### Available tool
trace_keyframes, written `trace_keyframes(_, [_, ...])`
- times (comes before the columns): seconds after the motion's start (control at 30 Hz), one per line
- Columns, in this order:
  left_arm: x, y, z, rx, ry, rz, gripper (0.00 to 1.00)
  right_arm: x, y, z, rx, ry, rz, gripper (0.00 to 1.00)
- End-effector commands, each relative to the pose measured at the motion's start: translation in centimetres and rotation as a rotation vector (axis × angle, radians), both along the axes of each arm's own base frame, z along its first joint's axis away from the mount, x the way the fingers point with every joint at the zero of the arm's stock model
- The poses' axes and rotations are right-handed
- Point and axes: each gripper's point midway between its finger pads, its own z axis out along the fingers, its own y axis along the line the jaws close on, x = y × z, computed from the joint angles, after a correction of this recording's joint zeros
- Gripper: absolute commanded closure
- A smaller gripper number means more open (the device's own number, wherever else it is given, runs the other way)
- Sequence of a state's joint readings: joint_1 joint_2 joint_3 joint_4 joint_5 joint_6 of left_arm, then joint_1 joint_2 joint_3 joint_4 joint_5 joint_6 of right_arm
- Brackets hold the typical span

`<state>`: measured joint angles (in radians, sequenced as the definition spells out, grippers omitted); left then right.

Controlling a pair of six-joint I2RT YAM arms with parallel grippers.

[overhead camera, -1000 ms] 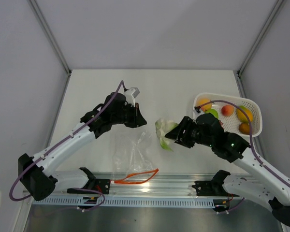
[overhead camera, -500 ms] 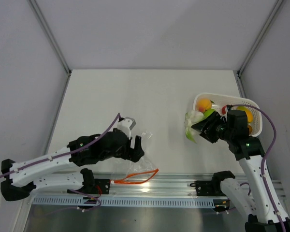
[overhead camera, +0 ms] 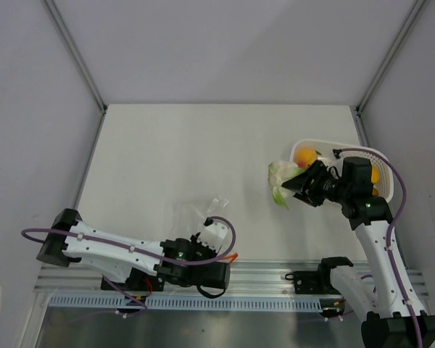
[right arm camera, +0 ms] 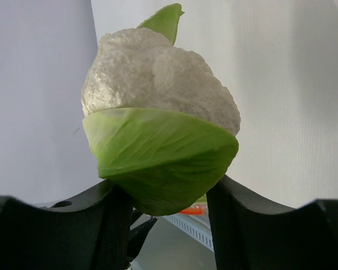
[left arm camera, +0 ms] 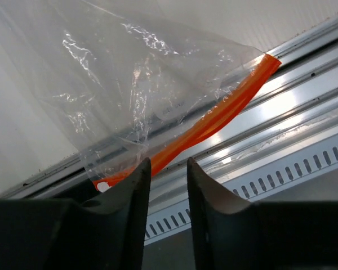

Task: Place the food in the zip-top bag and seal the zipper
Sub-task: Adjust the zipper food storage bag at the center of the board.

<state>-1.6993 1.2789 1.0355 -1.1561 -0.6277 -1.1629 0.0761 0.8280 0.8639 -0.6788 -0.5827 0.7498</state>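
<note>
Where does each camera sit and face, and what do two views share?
Top external: above and behind, looking down on the table; left arm, right arm show.
Left wrist: on the left arm, facing the zip-top bag and its zipper; left gripper shows.
Right wrist: facing the cauliflower held in the right gripper.
Shared: the cauliflower, in top and right wrist.

- cauliflower [right arm camera: 158, 112]: whitish, bumpy head cupped in bright green leaves; clamped between the fingers of the right gripper [right arm camera: 164, 194], one leaf tip pointing away from it
- zip-top bag [left arm camera: 129, 79]: clear, crinkled; lying flat just ahead of the left gripper [left arm camera: 165, 169]
- zipper [left arm camera: 214, 121]: red-orange strip along the bag's edge; runs slantwise just past the left fingertips
- orange fruit [overhead camera: 305, 155]: round; just beside the right gripper
</note>
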Motion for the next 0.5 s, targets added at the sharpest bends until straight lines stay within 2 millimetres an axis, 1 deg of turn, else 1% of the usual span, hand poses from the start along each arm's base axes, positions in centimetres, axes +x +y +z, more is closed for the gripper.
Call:
trace_keyframes(0.0, [-0.4, -1.0, 1.0, -0.032, -0.02, -0.028, 0.68, -0.4, 0.6, 1.0, 0.024, -0.07, 0.058, 1.0])
trace_keyframes(0.03, [-1.7, -2.5, 0.3, -0.066, 0.037, -0.1, 0.74, -0.6, 0.6, 0.9, 0.026, -0.068, 0.063, 1.0])
trace_keyframes(0.07, [-2.1, -2.6, -0.5, -0.069, 0.058, -0.118, 0.75, -0.8, 0.6, 0.9, 0.024, -0.072, 0.061, 1.0])
trace_keyframes(0.1, [-2.5, -3.0, -0.5, -0.097, 0.077, -0.139, 0.77, -0.9, 0.6, 0.7, 0.026, -0.065, 0.061, 1.0])
trace_keyframes(0.13, [-2.6, -3.9, -1.2, -0.126, 0.089, -0.183, 0.82, -1.1, 0.5, 0.5, 0.025, -0.062, 0.06, 1.0])
trace_keyframes(0.17, [-3.3, -4.3, -1.5, -0.142, 0.135, -0.204, 0.84, -1.2, 0.5, 0.5, 0.023, -0.066, 0.059, 1.0])
trace_keyframes(0.2, [-3.3, -4.5, -1.5, -0.154, 0.146, -0.221, 0.86, -1.3, 0.4, 0.3, 0.022, -0.064, 0.055, 1.0])
trace_keyframes(0.23, [-3.0, -5.2, -1.8, -0.186, 0.161, -0.221, 0.91, -1.4, 0.4, 0.0, 0.024, -0.054, 0.053, 1.0])
trace_keyframes(0.27, [-3.6, -5.5, -2.1, -0.198, 0.208, -0.246, 0.91, -1.5, 0.4, 0.0, 0.025, -0.054, 0.05, 1.0])
trace_keyframes(0.3, [-3.5, -5.8, -2.4, -0.194, 0.222, -0.259, 0.91, -1.6, 0.4, 0.0, 0.026, -0.057, 0.048, 1.0])
trace_keyframes(0.33, [-2.7, -5.9, -2.9, -0.188, 0.235, -0.244, 0.9, -1.7, 0.4, -0.1, 0.029, -0.053, 0.046, 1.0])
trace_keyframes(0.37, [-2.2, -6.4, -3.6, -0.184, 0.264, -0.238, 0.89, -1.8, 0.4, -0.1, 0.03, -0.054, 0.047, 1.0])
trace_keyframes(0.4, [-2.2, -6.6, -3.6, -0.189, 0.264, -0.249, 0.89, -1.8, 0.4, -0.2, 0.029, -0.054, 0.045, 1.0])
trace_keyframes(0.43, [-0.7, -6.6, -4.1, -0.174, 0.255, -0.211, 0.89, -1.7, 0.4, -0.5, 0.03, -0.049, 0.041, 1.0])
trace_keyframes(0.47, [0.1, -7.5, -3.5, -0.201, 0.239, -0.212, 0.89, -1.7, 0.3, -0.6, 0.029, -0.046, 0.04, 1.0])
